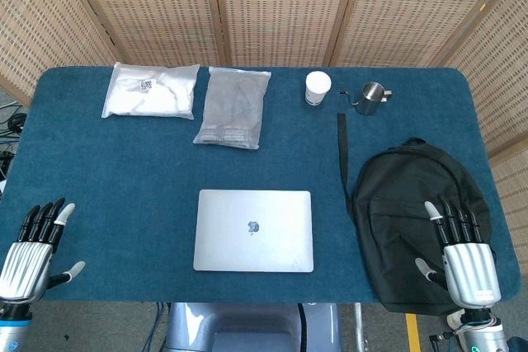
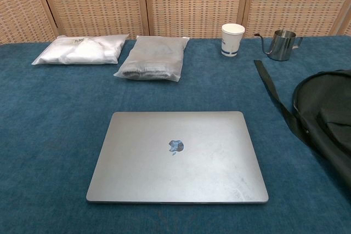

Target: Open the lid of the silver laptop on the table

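Blue felt-covered table (image 1: 124,162) is carrying a closed flat silver laptop (image 1: 254,230), lying between the hands. Left hand (image 1: 33,245) and right hand (image 1: 460,246) are hovering well apart from it, fingers spread, holding nothing

Staged robot test lab, bench draped in dark blue felt cloth (image 1: 124,162), folding woven rattan screen panels in pale wood frames (image 1: 272,6) closing off the space just behind the bench, grey floor with a yellow tape mark (image 1: 411,331) below the bench's near edge
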### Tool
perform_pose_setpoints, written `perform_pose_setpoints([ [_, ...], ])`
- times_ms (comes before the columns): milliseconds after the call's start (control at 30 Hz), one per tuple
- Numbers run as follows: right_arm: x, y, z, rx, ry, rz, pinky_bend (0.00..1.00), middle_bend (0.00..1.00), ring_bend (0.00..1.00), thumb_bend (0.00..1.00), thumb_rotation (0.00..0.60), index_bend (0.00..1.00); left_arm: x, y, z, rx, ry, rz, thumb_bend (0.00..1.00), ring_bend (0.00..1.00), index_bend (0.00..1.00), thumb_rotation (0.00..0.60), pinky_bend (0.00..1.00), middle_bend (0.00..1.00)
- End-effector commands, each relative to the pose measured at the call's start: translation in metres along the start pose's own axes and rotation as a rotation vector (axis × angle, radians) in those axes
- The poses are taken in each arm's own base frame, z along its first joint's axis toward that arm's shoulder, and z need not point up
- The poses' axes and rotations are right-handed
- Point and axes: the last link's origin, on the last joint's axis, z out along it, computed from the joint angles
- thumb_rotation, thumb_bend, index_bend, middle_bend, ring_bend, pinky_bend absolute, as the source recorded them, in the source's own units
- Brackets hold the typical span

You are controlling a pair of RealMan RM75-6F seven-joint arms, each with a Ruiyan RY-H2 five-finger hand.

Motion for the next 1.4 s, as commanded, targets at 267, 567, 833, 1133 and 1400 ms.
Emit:
perform_pose_setpoints([
  [267,0.0,0.001,0.001,-0.014,-0.004,0.004,0.0,0.0,0.0,0.0,0.6,0.0,-0.005,0.004,0.002,-0.022,-0.027,-0.002,0.0,0.0,0.0,0.6,0.0,0.0],
  [567,0.0,0.005,0.003,-0.027,-0.021,0.012,0.0,0.0,0.0,0.0,0.6,0.0,-0.018,0.061,0.019,-0.292,-0.09,0.004,0.0,0.0,0.0,0.6,0.0,0.0],
  [833,0.001,0.005,0.003,-0.021,-0.03,0.024,0.0,0.0,0.0,0.0,0.6,0.0,-0.042,0.14,0.049,-0.671,-0.194,0.004,0.0,0.0,0.0,0.6,0.0,0.0],
  [1133,0.002,0.007,0.003,-0.022,-0.037,0.04,0.0,0.0,0.0,0.0,0.6,0.0,-0.068,0.21,0.072,-0.814,-0.161,0.049,0.01,0.0,0.0,0.6,0.0,0.0],
  [1400,0.003,0.011,0.004,-0.031,-0.046,0.058,0.0,0.0,0.0,0.0,0.6,0.0,-0.091,0.255,0.087,-0.831,-0.178,0.118,0.01,0.0,0.0,0.6,0.0,0.0],
])
